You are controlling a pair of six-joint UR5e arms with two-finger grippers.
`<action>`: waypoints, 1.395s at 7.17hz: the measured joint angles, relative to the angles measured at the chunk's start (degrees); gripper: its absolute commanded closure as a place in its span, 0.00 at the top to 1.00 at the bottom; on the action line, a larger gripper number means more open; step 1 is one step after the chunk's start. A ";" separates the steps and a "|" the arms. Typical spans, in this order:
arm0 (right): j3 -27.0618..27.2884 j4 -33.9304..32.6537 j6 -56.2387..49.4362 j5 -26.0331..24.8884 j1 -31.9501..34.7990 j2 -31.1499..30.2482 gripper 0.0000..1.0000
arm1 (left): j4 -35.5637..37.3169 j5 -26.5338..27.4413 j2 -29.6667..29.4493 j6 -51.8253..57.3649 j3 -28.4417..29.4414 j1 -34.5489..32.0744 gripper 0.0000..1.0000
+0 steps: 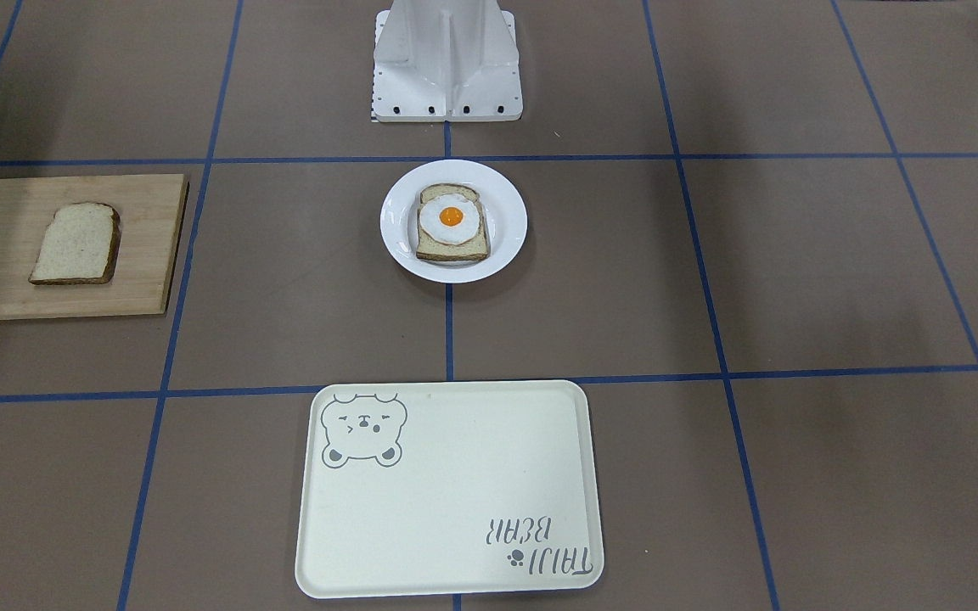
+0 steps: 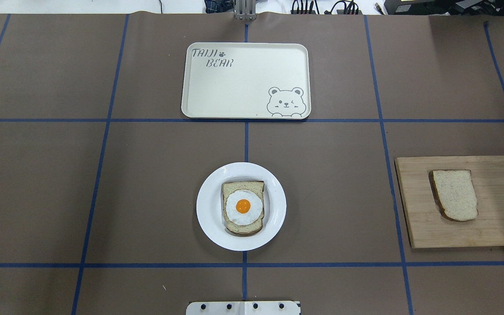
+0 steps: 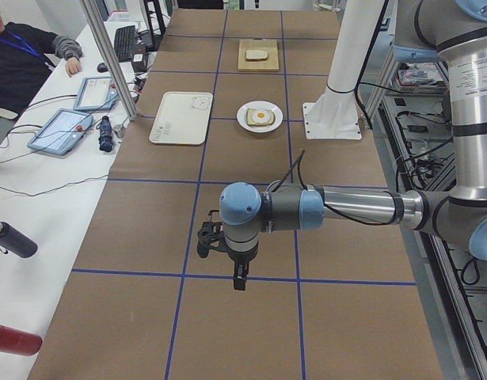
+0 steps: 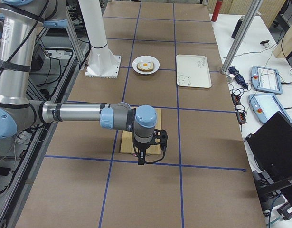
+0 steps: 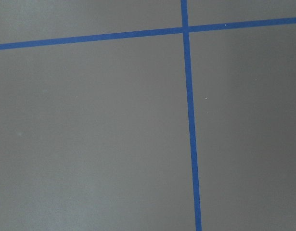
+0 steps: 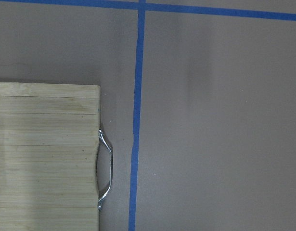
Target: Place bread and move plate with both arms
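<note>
**Bread on the board, plate not yet touched**

The bread (image 2: 454, 194) is seen lying flat on a wooden cutting board (image 2: 497, 227) at the robot's right side of the surface (image 2: 147, 197), well apart from the plate (image 2: 210, 205); the plate is set on the centre line, just in front of the white pedestal (image 1: 446, 59); an egg-topped slice (image 2: 243, 208) is carried on it, so the plain slice is judged to be meant as the top of that stack; a cream bear tray (image 2: 234, 87) is laid beyond the plate, presumably as its destination; the right tool (image 4: 145, 154) is held above the board's handled edge, near the bread, which suits a first pick; the left tool (image 3: 231, 265) is held over bare surface, well apart from the plate; whether either tool is released or clenched cannot be told, since only the side views show them; no step is judged done as yet.
</note>
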 measured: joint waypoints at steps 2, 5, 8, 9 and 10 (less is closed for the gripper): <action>0.00 0.02 0.03 0.06 0.00 0.03 1.00 | 0.00 -0.04 0.01 -0.02 -0.23 0.06 0.99; 1.64 0.26 0.03 0.38 0.00 1.01 1.00 | -2.17 0.10 0.07 -0.03 -1.34 0.04 0.99; 0.22 7.63 0.80 0.85 0.00 5.85 1.00 | -3.62 -0.22 -5.74 -0.53 -1.60 -0.03 0.99; -1.37 11.30 0.83 1.02 0.00 6.56 1.00 | -5.07 -0.38 -7.85 -0.59 -1.50 -0.05 0.99; -3.10 14.49 0.76 1.01 0.00 7.20 1.00 | -6.17 -0.52 -8.98 -0.49 -1.55 -0.07 0.99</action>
